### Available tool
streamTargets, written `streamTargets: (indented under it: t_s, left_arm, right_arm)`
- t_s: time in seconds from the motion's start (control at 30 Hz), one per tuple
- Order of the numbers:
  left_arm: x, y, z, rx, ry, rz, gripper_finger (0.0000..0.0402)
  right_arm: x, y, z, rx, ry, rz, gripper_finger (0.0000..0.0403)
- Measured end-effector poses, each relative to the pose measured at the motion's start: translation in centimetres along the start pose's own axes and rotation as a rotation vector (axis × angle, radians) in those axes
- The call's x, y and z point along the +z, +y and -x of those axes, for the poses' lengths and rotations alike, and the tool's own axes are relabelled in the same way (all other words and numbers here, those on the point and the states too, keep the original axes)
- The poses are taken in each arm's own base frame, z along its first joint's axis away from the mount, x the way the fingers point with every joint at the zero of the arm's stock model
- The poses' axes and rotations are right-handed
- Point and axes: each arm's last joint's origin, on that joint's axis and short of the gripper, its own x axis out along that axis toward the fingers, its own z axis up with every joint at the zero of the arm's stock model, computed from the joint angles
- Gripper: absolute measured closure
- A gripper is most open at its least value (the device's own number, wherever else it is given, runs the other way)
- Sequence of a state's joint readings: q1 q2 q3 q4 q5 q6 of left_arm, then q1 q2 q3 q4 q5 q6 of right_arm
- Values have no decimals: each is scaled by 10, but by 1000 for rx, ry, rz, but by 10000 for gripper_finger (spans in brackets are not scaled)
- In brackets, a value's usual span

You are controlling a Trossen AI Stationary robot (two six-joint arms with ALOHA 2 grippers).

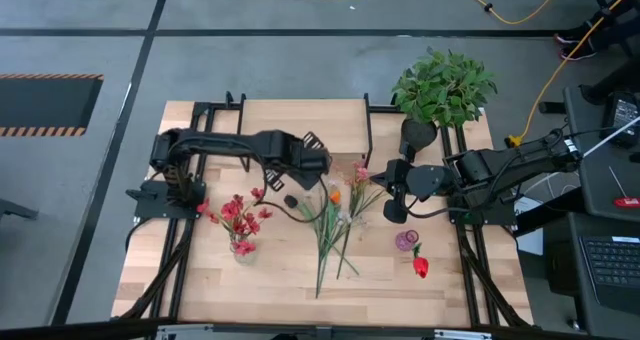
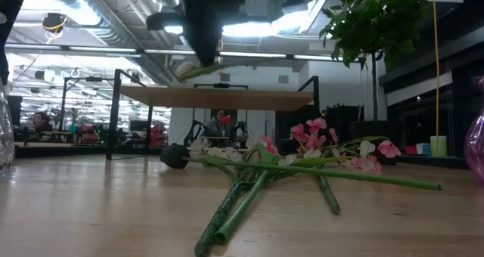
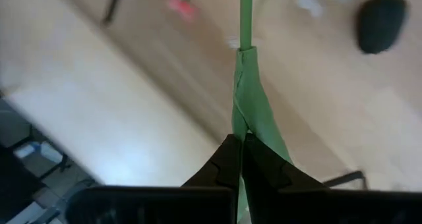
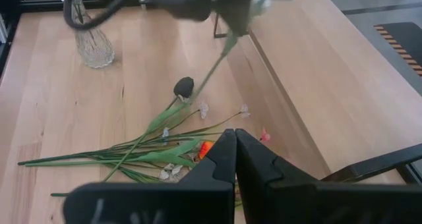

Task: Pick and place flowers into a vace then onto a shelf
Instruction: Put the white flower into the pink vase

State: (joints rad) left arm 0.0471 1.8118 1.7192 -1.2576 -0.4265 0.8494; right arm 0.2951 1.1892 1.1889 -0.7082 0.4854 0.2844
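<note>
My left gripper (image 1: 323, 178) hangs above the table's middle, shut on a green flower stem (image 4: 212, 62) that slants down toward a pile of loose flowers (image 1: 335, 225). A dark bloom (image 4: 184, 87) lies on the table by the stem's lower part; whether it belongs to that stem I cannot tell. My right gripper (image 4: 235, 140) waits shut and empty over the table's right side. A clear vase (image 1: 243, 245) with red flowers stands near left. A small purple vase (image 1: 406, 241) stands near right, with a red flower (image 1: 421, 267) lying beside it. The shelf (image 1: 290, 115) spans the far side. My left gripper pinches the stem between its two fingers (image 3: 224, 161), at a stretch wrapped in a green leaf (image 3: 247, 112). The fingers slant steeply down from above. The stem runs on past the fingertips, downward toward the pile; where its lower end rests does not show.
A bushy green plant (image 1: 443, 85) in a black pot stands at the far right corner, beside the shelf's black frame (image 1: 368, 130). Bare wood lies between the clear vase and the pile, and along the near edge. A person sits in the room beyond the table (image 2: 219, 125).
</note>
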Motion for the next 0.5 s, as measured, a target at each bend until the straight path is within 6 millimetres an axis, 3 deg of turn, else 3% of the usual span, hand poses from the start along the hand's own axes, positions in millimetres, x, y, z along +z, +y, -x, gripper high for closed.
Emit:
streamTargets:
  t_s: [0.23, 0.5]
  left_arm:
    - [-17, 28, 15, 72, -38, 30, 399]
    - [-24, 43, 16, 204, 44, -38, 399]
  right_arm:
    - [0, 0, 0, -1, 3, 7, 395]
    - [1, -2, -1, -4, -8, -5, 395]
